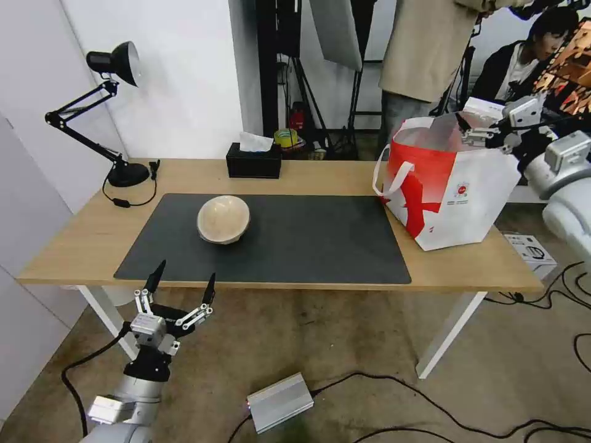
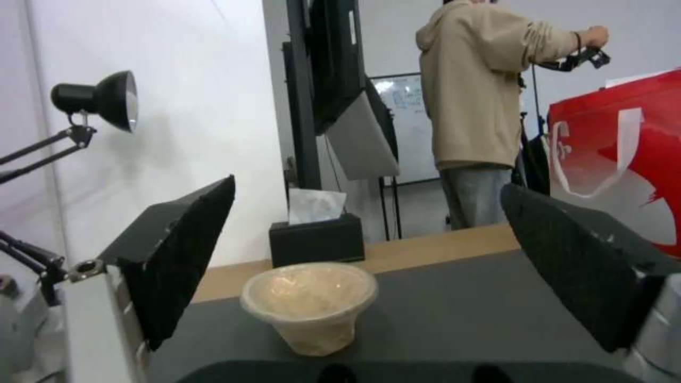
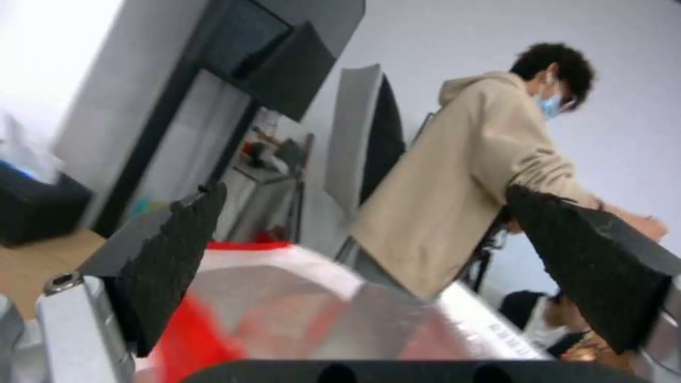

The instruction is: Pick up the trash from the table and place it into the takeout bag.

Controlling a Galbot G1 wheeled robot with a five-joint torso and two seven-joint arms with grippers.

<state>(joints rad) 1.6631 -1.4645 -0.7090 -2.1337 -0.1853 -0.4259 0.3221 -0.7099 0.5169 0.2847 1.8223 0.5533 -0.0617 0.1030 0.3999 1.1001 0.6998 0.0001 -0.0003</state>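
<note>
A beige domed bowl (image 1: pixel 223 218) (image 2: pixel 308 306) lies on the dark grey mat (image 1: pixel 308 240) of the light-wood table (image 1: pixel 308 175), left of centre. My left gripper (image 1: pixel 186 272) (image 2: pixel 369 234) hangs open just off the table's front edge, pointing at the bowl from a short distance. The white-and-red takeout bag (image 1: pixel 449 184) (image 2: pixel 624 159) stands on the table's right end. My right gripper (image 1: pixel 474 129) (image 3: pixel 362 234) hovers open over the bag's mouth, with nothing between its fingers; the foil lining (image 3: pixel 284 298) lies below it.
A black tissue box (image 1: pixel 253 161) sits at the table's back edge, a black desk lamp (image 1: pixel 117 111) at the back left. On the floor are a silver box (image 1: pixel 280 401), cables and a small white box (image 1: pixel 532 251). A person in a beige hoodie (image 1: pixel 425 49) stands behind the table.
</note>
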